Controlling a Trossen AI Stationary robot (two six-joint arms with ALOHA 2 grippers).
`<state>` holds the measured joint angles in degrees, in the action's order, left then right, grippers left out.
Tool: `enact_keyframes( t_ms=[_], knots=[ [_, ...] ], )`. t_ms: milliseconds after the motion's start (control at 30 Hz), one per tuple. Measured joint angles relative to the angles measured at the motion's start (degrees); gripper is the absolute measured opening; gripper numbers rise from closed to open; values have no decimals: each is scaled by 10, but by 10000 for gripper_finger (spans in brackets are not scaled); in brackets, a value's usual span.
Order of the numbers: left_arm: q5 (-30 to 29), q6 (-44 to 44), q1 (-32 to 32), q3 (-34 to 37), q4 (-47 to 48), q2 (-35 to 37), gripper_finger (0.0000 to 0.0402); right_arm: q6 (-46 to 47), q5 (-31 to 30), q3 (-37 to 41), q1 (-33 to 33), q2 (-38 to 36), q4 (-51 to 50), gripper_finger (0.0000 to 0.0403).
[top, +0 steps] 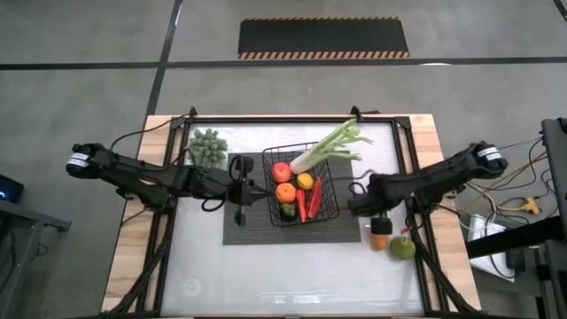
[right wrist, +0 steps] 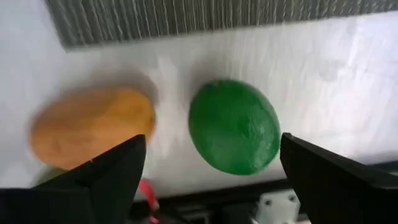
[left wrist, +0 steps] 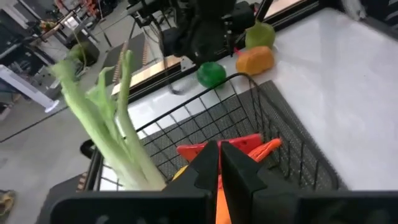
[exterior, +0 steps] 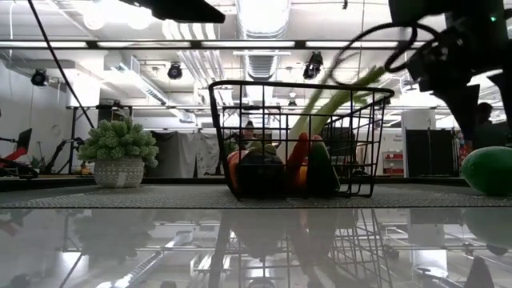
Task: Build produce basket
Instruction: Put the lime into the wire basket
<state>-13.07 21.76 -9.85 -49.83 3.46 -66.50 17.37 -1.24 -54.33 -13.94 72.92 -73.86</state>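
The right wrist view shows the right gripper (right wrist: pixel 208 171) plainly: its two dark fingers stand wide apart, released, holding nothing, with a round dark green toy fruit (right wrist: pixel 234 126) on the white table between them and an orange oval toy piece (right wrist: pixel 92 127) just beside it. From above, that gripper (top: pixel 383 215) sits over the table's right side, beyond the edge of the flat dark ribbed mat (top: pixel 248 226), and the orange piece (top: pixel 380 239) lies beside a lighter green pear-like piece (top: pixel 403 248); the dark green fruit is hidden under the arm there.

The left wrist view shows the left gripper (left wrist: pixel 219 163) with its fingers clenched together and empty, above the black wire-mesh rectangular basket (left wrist: pixel 277 130). In the high view this gripper (top: pixel 239 213) hangs over the mat, just beside the basket's left wall (top: pixel 268 190).

The basket stands on the mat at the table's middle. Inside it lie a red round piece (top: pixel 282 172), an orange round piece (top: pixel 285 192), a small yellow piece (top: pixel 305 182), a red chili (top: pixel 302 206) and a dark piece (top: pixel 288 211). A long white-green leek (top: pixel 330 146) leans out over its far right corner. The low view shows the leek (exterior: pixel 336 100) rising above the rim.

A potted green succulent (top: pixel 206 147) stands near the table's far left.
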Motion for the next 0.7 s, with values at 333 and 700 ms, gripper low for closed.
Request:
enact_keyframes(
  t_ms=[333, 700],
  knots=[
    [-29, 17, 0, 4, 0, 0, 0, -13, -36, 4, -7, 93, -13, 345],
    [-29, 20, 0, 5, 0, 0, 0, -15, -57, 9, -7, 164, -9, 313]
  ],
)
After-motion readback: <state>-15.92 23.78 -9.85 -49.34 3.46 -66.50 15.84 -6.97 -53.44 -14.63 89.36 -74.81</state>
